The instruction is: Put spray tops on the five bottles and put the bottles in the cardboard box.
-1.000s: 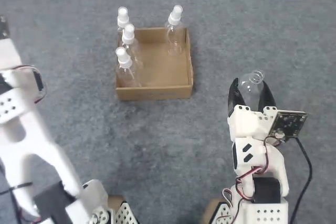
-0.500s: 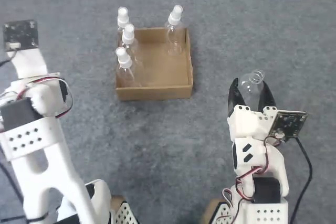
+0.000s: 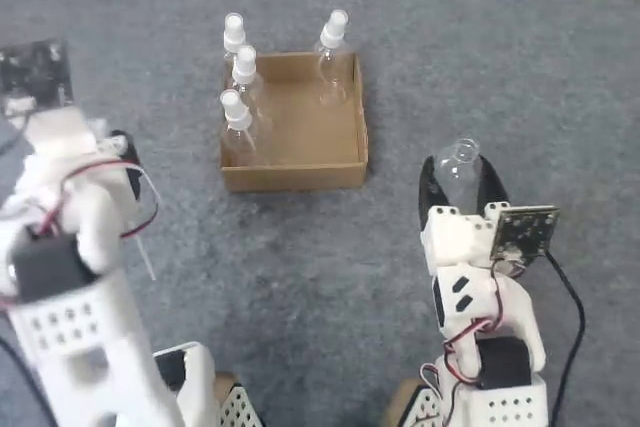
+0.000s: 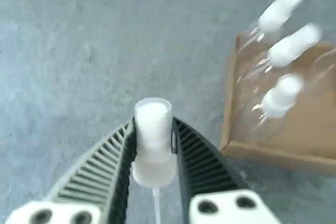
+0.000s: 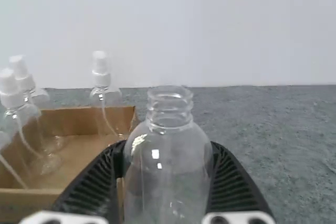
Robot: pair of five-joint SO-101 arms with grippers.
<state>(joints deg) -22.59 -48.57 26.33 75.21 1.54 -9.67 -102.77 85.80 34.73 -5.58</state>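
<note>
Two loads, both held tight.
My left gripper [image 4: 152, 129] clamps a spray top [image 4: 153, 142]; my right gripper [image 5: 168, 153] clamps the open bottle [image 5: 169, 124], upright.

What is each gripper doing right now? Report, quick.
Left gripper: shut on a spray top.
Right gripper: shut on an uncapped bottle.

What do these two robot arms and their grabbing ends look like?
The left arm and right arm are chunky white plastic segments with round holes and thin red and black wires. A black cable trails from the right one. Each end effector, left and right, has two black, ribbed, tapering fingers on a white base.
</note>
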